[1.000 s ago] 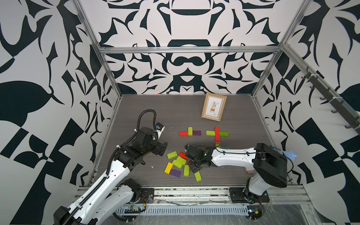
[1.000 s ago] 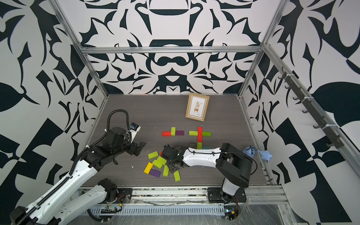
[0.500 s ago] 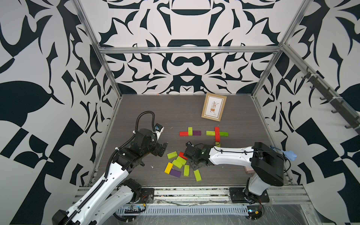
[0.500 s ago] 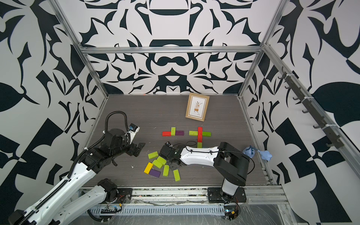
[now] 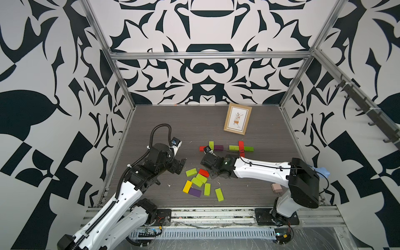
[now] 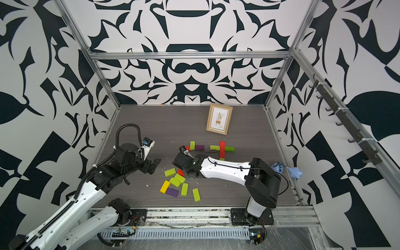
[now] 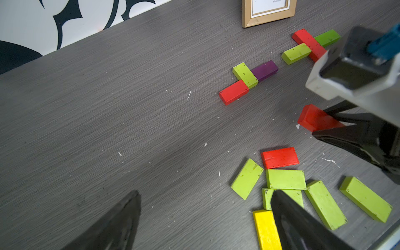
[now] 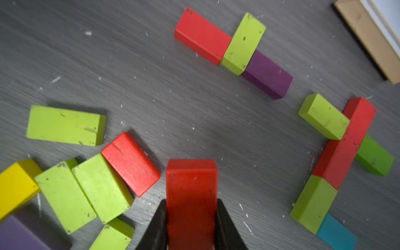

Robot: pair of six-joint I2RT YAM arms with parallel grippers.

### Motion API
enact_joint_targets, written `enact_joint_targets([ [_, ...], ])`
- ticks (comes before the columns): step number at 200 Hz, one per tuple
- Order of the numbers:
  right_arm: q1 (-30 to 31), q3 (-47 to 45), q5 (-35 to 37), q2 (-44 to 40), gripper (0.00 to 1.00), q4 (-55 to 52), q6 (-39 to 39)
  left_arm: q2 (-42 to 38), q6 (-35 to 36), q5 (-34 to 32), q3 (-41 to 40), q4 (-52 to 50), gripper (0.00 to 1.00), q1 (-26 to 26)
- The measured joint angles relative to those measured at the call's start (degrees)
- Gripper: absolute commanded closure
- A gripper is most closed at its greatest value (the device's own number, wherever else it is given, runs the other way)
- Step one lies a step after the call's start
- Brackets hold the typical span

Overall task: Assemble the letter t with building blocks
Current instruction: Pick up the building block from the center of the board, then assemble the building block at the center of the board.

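Gripping red block point(image 8: 191, 194), flat, domino-shaped, paint scuffed

picture frame point(image 5: 237, 118): standing, far half of table point(image 5: 164, 121) | pink adapter point(image 5: 276, 188): front right corner, seemingly lying flat

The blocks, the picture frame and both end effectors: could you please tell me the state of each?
Right end effector, shut on the red block.
Left end effector, open, empty.
Red-stemmed t, laid flat, assembled.
Red-lime-purple row, flat, no long stem yet.
Loose blocks, scattered flat.
Picture frame, standing.
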Motion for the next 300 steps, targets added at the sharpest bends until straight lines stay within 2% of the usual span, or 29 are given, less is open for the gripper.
enact_joint_targets([
  [36,-0.9,0.0,3.8,-1.7,1.00,-0.1,1.5,0.0,0.0,0.0,0.0,0.0,0.03,0.0],
  [114,-6.2,1.0,3.3,-2.2,1.00,0.9,3.4,-0.1,-0.1,0.0,0.0,0.0,0.02,0.0],
  [164,-8.5,10.1,-0.6,7.6,1.00,-0.4,7.1,-0.1,-0.1,0.0,0.0,0.0,0.03,0.0],
  [210,-9.6,16.9,-1.5,16.6,1.00,-4.5,10.3,-0.3,-0.1,0.0,0.0,0.0,0.02,0.0],
  [300,-11.3,18.3,-7.0,20.4,1.00,-5.6,13.9,-0.3,-0.1,0.0,0.0,0.0,0.03,0.0],
])
